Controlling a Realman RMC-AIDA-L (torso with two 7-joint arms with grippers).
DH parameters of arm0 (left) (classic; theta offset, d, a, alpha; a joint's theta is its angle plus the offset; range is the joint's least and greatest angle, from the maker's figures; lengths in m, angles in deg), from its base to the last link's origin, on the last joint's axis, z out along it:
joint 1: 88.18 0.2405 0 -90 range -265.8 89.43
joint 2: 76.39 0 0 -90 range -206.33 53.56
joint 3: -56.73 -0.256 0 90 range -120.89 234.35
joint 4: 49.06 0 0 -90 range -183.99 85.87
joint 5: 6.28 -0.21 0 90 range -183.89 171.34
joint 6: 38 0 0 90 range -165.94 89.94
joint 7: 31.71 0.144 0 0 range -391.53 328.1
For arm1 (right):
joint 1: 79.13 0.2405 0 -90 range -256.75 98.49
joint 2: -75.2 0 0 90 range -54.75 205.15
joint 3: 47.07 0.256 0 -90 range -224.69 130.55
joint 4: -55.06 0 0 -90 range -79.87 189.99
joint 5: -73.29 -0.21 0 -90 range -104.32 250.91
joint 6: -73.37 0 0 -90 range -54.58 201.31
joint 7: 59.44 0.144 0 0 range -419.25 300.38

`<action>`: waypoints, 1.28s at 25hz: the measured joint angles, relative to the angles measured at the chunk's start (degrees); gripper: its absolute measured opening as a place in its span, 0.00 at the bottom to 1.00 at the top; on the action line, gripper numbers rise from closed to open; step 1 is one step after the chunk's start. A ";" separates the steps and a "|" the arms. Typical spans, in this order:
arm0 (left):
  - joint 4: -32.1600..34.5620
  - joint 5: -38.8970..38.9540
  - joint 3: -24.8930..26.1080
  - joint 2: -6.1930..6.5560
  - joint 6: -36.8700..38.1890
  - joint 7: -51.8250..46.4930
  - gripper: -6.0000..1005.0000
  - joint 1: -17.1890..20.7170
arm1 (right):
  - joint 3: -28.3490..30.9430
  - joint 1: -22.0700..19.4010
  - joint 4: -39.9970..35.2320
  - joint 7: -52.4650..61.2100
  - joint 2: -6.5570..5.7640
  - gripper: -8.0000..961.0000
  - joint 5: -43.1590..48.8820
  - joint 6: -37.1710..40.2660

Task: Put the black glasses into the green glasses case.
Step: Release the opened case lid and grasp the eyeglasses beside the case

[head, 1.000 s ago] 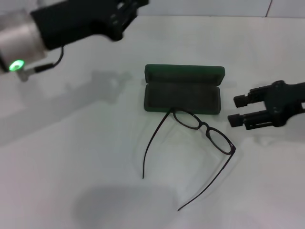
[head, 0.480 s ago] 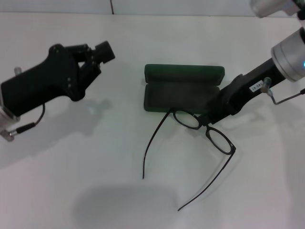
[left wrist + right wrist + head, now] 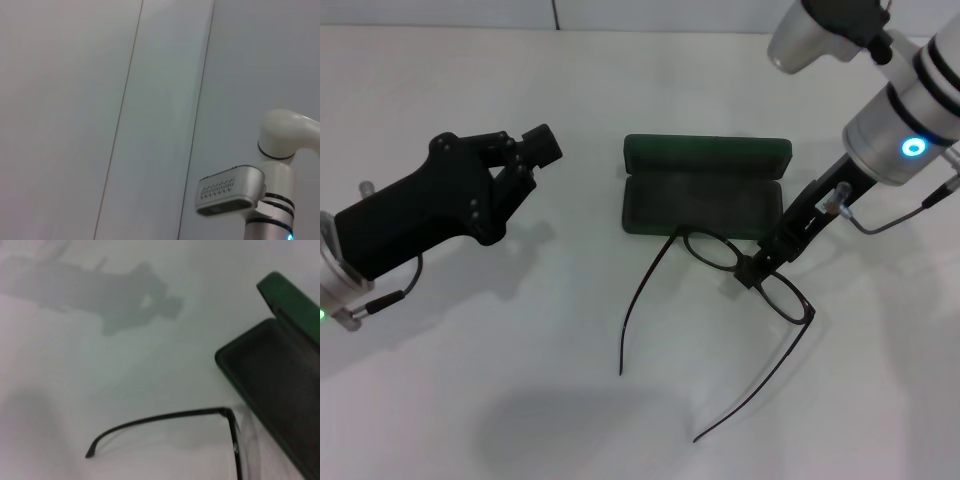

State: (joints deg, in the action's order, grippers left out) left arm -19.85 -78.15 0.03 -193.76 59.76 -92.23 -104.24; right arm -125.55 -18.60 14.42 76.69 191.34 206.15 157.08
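White table [image 3: 470, 400] with the right arm lowered onto the spectacles, the left arm held aside.

Compared with half a second ago, the right claw [image 3: 752, 274] has shifted down to the bridge of the thin black wire-framed glasses [image 3: 750, 270], which lie where they were, temples unfolded, one lens touching the front edge of the open dark green hard-shell glasses case [image 3: 705, 200]; a second ago this arm was well off to the side. The pickup appears imminent, the case interior being unoccupied. Whether the right claw has closed on the frame cannot be told; its tips sit at the bridge. The left claw [image 3: 525, 150] hovers well apart, nearly shut, holding nothing.
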 joint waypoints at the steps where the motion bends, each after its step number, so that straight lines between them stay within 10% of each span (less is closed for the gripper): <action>1: -0.22 0.00 0.00 -0.07 0.00 0.23 0.04 -0.04 | -0.46 0.46 0.88 0.16 0.01 0.62 0.08 -0.34; 14: -0.60 -0.01 0.10 -0.56 0.35 0.94 0.03 0.20 | -3.92 0.24 1.45 0.31 0.05 0.59 -0.36 -3.04; 22: -1.56 0.02 0.10 -0.54 0.10 0.97 0.03 -0.33 | -7.81 0.22 0.94 -0.02 0.04 0.28 -0.46 -4.35; 32: -2.08 0.07 0.14 -0.48 -0.02 1.08 0.03 0.22 | -18.90 -8.46 -16.05 -1.02 -0.05 0.14 -1.11 -7.85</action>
State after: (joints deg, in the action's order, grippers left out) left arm -21.93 -78.08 0.17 -194.24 59.74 -91.15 -104.02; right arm -144.45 -27.06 -1.63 75.68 191.28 205.04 149.23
